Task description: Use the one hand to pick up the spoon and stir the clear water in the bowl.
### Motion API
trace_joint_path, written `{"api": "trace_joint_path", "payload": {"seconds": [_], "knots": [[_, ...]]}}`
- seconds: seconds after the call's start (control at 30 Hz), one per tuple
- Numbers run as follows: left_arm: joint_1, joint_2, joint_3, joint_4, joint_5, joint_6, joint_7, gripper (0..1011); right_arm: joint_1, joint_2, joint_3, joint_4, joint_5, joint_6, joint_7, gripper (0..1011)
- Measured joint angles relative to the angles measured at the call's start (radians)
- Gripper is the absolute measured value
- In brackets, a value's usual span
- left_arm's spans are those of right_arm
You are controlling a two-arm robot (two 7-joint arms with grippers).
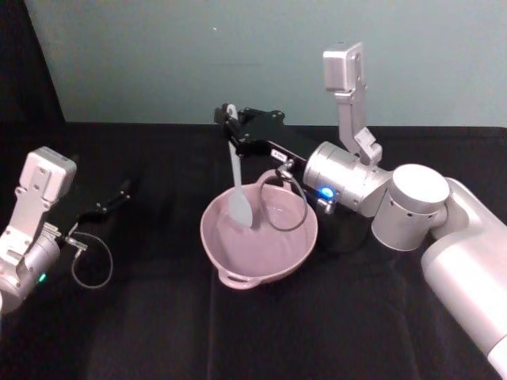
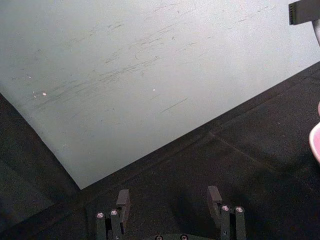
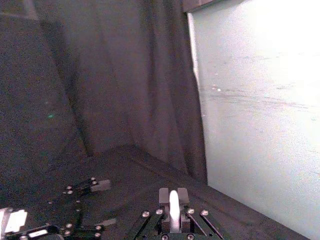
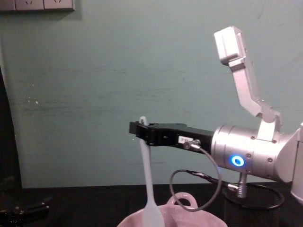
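White, faintly translucent long spoon clamped near its handle tip in the black slim right claw, blade down inside the pale pink glossy wavy-rimmed bowl near the middle of the black-draped desk. Seemed light, fairly stiff, probably slick once wet; called for a firm pinch high on the handle. Black left claw parked by the desk's left edge, jaws apart.
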Motion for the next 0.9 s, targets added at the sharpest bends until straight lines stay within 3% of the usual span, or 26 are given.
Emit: {"api": "trace_joint_path", "payload": {"seconds": [0.3,0.5,0.7,0.9], "knots": [[0.0,0.0,0.0,0.0,0.0,0.0,0.0,1011,-0.03,0.043,0.041,-0.04,-0.002,0.01,-0.021,107],[0.0,0.0,0.0,0.0,0.0,0.0,0.0,1011,-0.1,0.091,0.064,-0.14,-0.002,0.031,-0.046,107],[0.0,0.0,0.0,0.0,0.0,0.0,0.0,1011,-0.161,0.12,0.069,-0.229,-0.003,0.047,-0.058,107],[0.0,0.0,0.0,0.0,0.0,0.0,0.0,1011,-0.187,0.127,0.062,-0.27,-0.003,0.051,-0.06,107]]}}
